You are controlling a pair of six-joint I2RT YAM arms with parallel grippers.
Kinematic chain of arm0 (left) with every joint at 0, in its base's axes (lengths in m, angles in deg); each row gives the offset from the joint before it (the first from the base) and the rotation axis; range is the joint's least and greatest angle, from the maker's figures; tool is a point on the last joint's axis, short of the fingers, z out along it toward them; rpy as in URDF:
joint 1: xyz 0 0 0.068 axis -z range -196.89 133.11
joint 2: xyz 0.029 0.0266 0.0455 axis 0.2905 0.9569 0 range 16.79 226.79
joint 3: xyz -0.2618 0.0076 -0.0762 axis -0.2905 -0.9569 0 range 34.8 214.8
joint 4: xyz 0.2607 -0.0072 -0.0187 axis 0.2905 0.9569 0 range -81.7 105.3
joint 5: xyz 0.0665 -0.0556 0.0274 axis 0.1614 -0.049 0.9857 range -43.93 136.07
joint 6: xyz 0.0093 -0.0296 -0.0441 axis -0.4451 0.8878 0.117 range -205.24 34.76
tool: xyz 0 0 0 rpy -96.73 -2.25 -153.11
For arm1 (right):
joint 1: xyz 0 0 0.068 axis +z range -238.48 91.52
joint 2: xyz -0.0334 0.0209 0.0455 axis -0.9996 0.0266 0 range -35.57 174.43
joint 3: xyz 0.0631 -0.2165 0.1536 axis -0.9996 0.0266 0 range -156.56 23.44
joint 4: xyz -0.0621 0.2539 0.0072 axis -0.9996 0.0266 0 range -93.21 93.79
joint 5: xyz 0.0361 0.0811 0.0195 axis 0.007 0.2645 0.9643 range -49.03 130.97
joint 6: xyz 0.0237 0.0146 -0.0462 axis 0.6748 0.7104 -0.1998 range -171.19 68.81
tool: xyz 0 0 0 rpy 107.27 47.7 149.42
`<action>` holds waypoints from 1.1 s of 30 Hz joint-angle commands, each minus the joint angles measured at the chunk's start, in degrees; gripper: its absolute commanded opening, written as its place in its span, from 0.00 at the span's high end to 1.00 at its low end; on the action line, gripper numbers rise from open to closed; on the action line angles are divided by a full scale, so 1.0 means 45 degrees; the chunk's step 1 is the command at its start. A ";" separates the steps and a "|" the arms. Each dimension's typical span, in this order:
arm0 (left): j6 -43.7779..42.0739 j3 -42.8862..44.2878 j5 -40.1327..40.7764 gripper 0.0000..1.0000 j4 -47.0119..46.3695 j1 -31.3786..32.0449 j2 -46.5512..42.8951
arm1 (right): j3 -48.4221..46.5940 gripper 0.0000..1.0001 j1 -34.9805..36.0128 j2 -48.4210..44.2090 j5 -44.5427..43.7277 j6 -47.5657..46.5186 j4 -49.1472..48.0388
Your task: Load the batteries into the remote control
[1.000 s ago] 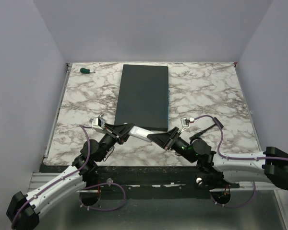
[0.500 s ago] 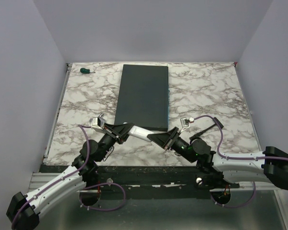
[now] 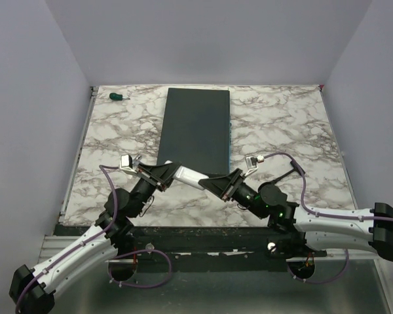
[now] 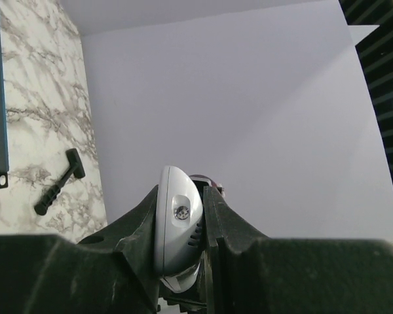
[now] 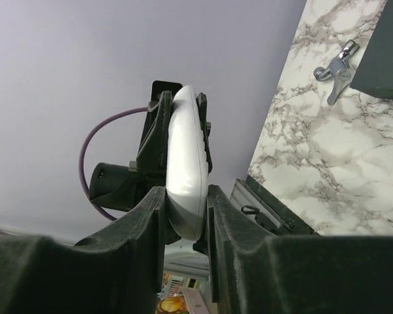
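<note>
The white remote control [image 3: 190, 175] hangs above the table's near middle, held end to end between both arms. My left gripper [image 3: 169, 172] is shut on one end; the left wrist view shows the remote control [image 4: 178, 222] pinched edge-on between the fingers of this gripper [image 4: 182, 196]. My right gripper [image 3: 217, 184] is shut on the other end. In the right wrist view the remote control [image 5: 187, 173] sits between the pads of that gripper [image 5: 183, 193], with the left gripper behind it. No batteries show in any view.
A large dark grey slab [image 3: 196, 131] lies at the table's centre. A black T-shaped tool [image 3: 285, 175] lies right of it, and a green-handled screwdriver [image 3: 117, 97] is at the far left corner. A small silvery piece [image 5: 337, 69] rests by the slab's corner.
My right gripper has stayed at the remote's right end and narrowed its fingers around it. The left arm has risen slightly, still holding the remote.
</note>
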 commanded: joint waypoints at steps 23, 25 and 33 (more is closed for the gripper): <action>-0.3192 0.0664 -0.2606 1.00 -0.0231 0.0147 -0.0637 | -0.1690 0.11 -0.0292 -0.2127 0.1549 -0.5536 0.5348; -0.3634 0.0614 -0.3296 1.00 -0.1043 0.0147 -0.0626 | -0.2226 0.11 -0.0554 -0.2079 0.2653 -0.6008 0.6107; -0.4685 0.1091 -0.6013 1.00 -0.3365 0.0148 0.0524 | -0.3632 0.17 -0.1270 -0.1321 0.6832 -0.7230 0.7460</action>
